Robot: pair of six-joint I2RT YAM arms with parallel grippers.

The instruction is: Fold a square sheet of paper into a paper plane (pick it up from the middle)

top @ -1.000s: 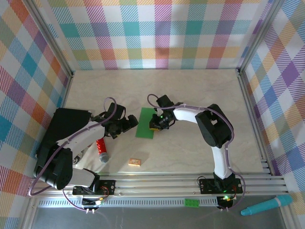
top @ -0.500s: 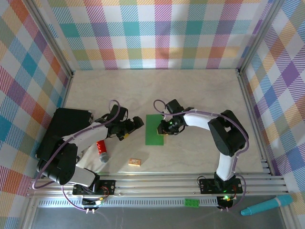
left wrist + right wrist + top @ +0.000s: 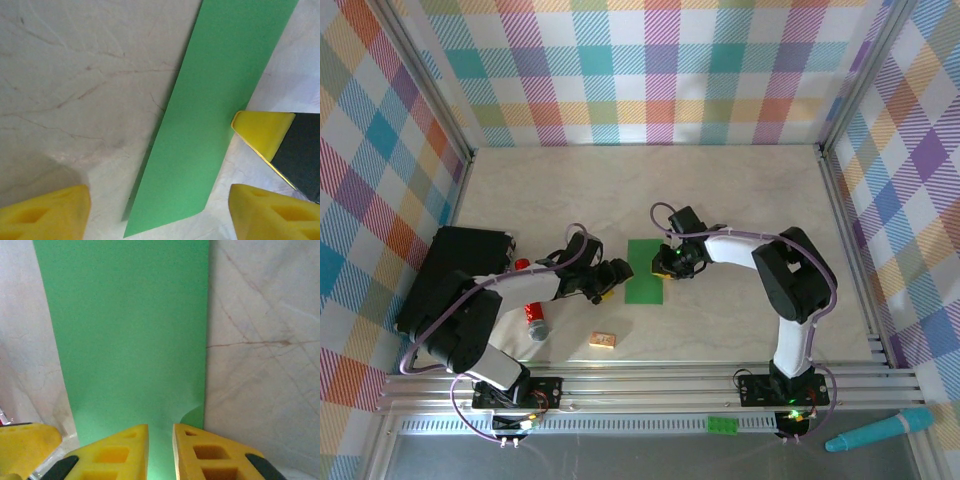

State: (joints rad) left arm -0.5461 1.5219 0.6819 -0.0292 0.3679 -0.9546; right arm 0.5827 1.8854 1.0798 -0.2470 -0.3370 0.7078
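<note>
Hovering the left gripper, fingers spread wide, just beside the left edge of the square sheet of paper, lying flat as a narrow strip in the middle of the table. Pinching its right edge with the right gripper, fingers nearly together. Probably working an early lengthwise fold; next calling for closing the left fingers on the free edge without shoving the sheet.

The square sheet of paper is matt and smooth; the bench, marble-veined, faintly glossy; right end effector pads, smooth, with hollow cut-outs.
</note>
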